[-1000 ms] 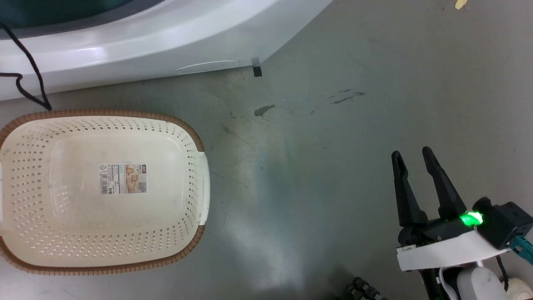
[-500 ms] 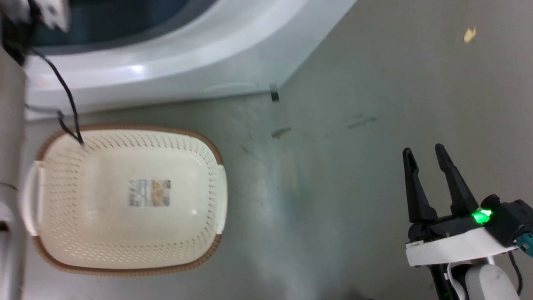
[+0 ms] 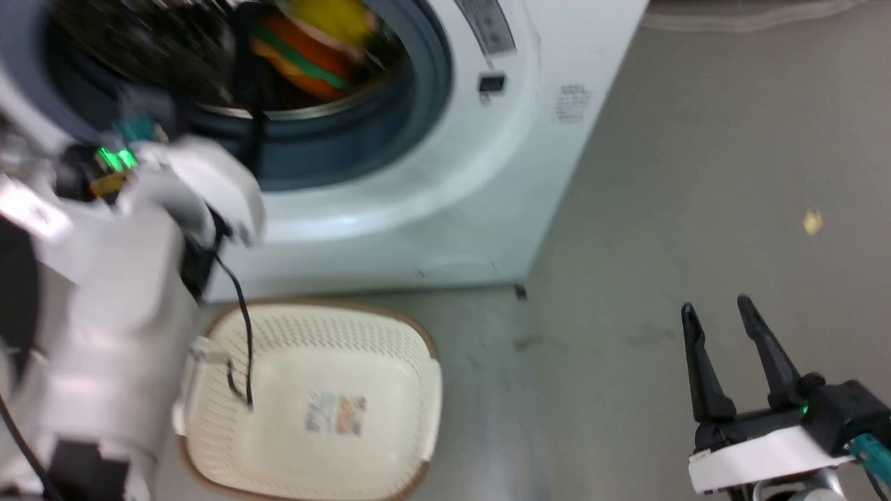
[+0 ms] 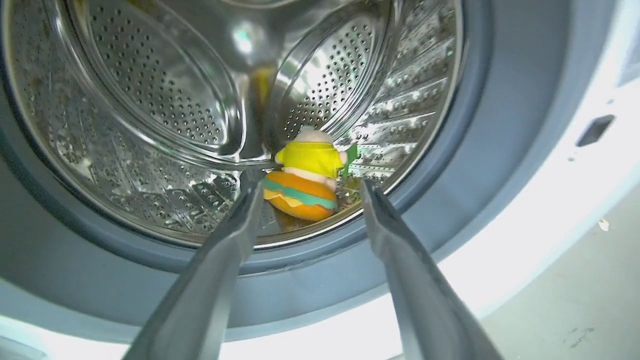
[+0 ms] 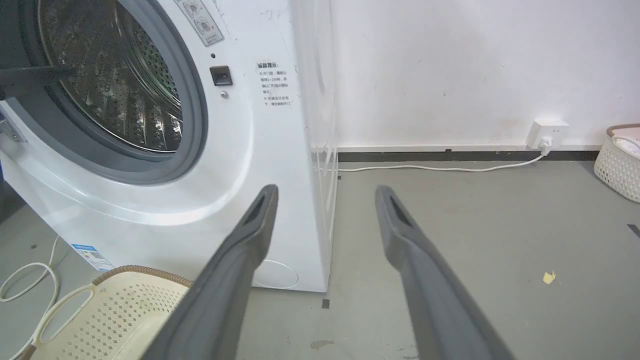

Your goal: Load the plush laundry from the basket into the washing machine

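Note:
The plush laundry [image 4: 306,182] lies on the bottom of the shiny steel drum [image 4: 150,100] of the washing machine [image 3: 431,174], yellow body over the orange, green-edged part. It also shows blurred in the head view as plush [image 3: 317,38]. My left gripper [image 4: 311,187] is open at the drum's mouth. Its fingers [image 4: 235,235] frame the toy without holding it. The cream basket [image 3: 390,334] stands empty on the floor before the washer, its label showing. My right gripper [image 3: 717,312] is open and holds nothing, low over the floor at the right.
My pale left arm [image 3: 118,292] fills the left of the head view, with a black cable [image 3: 240,327] hanging over the basket. In the right wrist view, a white cord [image 5: 435,168] runs along the wall to a socket [image 5: 547,131], and another basket [image 5: 620,165] stands at the far right.
The head camera has tilted up: the washer's opening, the plush in the drum and my left arm have come into view. The basket stays empty. The right gripper has risen and stays open.

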Tool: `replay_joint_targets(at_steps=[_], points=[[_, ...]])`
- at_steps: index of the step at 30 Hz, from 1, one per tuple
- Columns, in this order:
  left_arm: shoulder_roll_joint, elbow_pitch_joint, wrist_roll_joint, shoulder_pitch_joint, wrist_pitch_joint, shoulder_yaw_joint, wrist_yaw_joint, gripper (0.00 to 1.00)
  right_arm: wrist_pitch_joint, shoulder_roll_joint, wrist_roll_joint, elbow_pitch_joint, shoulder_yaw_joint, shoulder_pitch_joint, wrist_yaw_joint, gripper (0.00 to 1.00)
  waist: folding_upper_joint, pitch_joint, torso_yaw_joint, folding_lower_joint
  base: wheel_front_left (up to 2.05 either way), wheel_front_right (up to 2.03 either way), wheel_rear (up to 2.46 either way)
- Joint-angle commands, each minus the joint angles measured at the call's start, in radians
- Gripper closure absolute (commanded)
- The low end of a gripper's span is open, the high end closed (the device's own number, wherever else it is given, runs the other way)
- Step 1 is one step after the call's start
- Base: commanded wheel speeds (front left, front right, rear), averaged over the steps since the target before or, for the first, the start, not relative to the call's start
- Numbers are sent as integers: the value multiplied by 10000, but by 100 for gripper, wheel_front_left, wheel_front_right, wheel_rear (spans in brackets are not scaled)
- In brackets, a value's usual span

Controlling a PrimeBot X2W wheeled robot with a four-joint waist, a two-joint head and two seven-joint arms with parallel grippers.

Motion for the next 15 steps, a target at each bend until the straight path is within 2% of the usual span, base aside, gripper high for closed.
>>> replay_joint_targets(at_steps=[1, 7, 15], points=[[-2, -148, 22, 366, -128, -15, 18, 0, -46, -1, -110, 9, -7, 109, 6, 0, -1, -1149, 829, 4, 0, 0, 0], [-125, -1989, -240, 2597, -561, 111, 440, 0, -46, -1, -629, -133, 42, 613, 6, 0, -1, -2252, 1528, 4, 0, 0, 0], [-202, -5898, -535, 6664, -727, 671, 1645, 0, -46, -1, -726, -323, 94, 1181, 6, 0, -1, -3182, 2030, 4, 0, 0, 0]])
